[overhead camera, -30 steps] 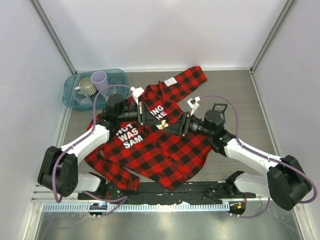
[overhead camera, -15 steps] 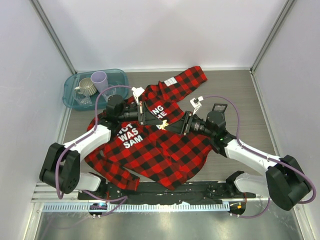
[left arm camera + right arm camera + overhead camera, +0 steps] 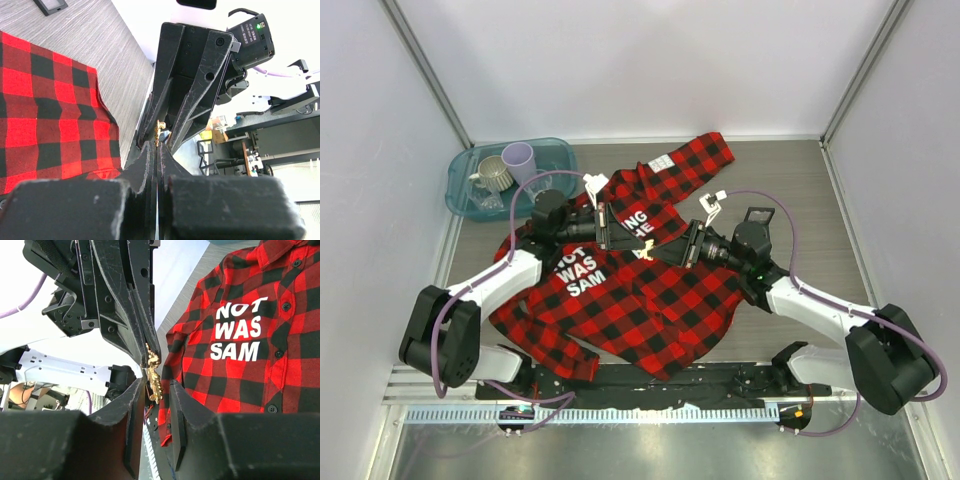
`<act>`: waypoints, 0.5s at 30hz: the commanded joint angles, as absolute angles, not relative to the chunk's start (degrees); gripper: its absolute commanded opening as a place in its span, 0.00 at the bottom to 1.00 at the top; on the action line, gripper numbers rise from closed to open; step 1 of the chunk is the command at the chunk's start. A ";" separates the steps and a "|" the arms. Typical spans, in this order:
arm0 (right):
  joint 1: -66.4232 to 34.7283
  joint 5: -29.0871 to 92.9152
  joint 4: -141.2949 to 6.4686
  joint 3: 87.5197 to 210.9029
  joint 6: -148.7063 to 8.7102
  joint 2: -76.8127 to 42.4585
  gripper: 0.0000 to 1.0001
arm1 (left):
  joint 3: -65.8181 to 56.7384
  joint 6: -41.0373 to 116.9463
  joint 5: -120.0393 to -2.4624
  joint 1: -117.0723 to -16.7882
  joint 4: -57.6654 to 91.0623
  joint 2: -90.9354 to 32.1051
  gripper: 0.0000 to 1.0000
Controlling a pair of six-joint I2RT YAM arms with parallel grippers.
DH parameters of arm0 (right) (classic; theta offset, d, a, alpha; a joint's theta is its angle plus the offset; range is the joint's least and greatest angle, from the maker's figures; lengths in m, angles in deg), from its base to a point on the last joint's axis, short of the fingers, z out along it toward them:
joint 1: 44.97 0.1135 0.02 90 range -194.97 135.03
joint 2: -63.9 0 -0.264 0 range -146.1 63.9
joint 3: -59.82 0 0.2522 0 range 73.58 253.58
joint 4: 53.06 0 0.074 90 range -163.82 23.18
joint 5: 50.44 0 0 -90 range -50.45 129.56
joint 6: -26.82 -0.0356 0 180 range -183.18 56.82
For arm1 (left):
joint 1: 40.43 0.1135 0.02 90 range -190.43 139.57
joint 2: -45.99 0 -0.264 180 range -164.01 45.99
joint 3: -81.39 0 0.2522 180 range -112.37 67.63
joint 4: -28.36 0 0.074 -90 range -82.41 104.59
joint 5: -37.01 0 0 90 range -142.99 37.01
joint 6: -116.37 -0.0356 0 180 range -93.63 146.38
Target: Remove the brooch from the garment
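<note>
The red-and-black plaid garment (image 3: 650,300) lies spread across the table's middle, with its white lettering facing up. It also shows in the left wrist view (image 3: 45,100) and the right wrist view (image 3: 240,370). The tiny gold brooch (image 3: 645,250) sits between the two gripper tips, just above the shirt. My left gripper (image 3: 622,236) is shut on one end of the brooch (image 3: 160,132). My right gripper (image 3: 667,250) faces it from the right. Its fingers are open on either side of the brooch (image 3: 154,380), with a gap on each side.
A teal bin (image 3: 457,188) holding cups stands at the back left. A small black square box (image 3: 757,215) lies on the table right of the shirt, behind my right arm. Grey walls close in the table at left, right and back.
My right gripper has partly closed its fingers. The left arm has barely moved and still holds the brooch.
</note>
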State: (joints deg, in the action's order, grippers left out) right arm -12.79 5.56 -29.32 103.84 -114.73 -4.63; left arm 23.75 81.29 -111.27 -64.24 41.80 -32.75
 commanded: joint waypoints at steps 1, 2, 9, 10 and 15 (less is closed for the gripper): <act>-12.98 4.84 -25.77 104.16 -115.39 -5.44 0.29 | 23.86 81.22 -113.02 -64.16 45.36 -31.79 0.00; -13.07 4.93 -25.86 104.08 -115.39 -5.53 0.29 | 23.86 81.13 -112.93 -64.25 45.36 -31.88 0.00; -12.98 7.38 -28.14 104.16 -115.13 -5.88 0.24 | 23.86 80.25 -112.23 -64.16 44.65 -30.92 0.00; -12.98 7.39 -28.32 104.25 -115.13 -6.06 0.23 | 23.86 79.99 -112.14 -64.16 44.57 -30.74 0.00; -12.98 7.39 -27.88 104.60 -115.83 -7.20 0.21 | 23.68 78.41 -111.44 -64.51 42.64 -29.60 0.00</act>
State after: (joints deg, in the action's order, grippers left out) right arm -12.81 5.64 -28.58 103.84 -115.87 -6.03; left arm 23.95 79.91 -110.53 -64.24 41.23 -32.57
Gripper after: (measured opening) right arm 0.225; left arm 0.010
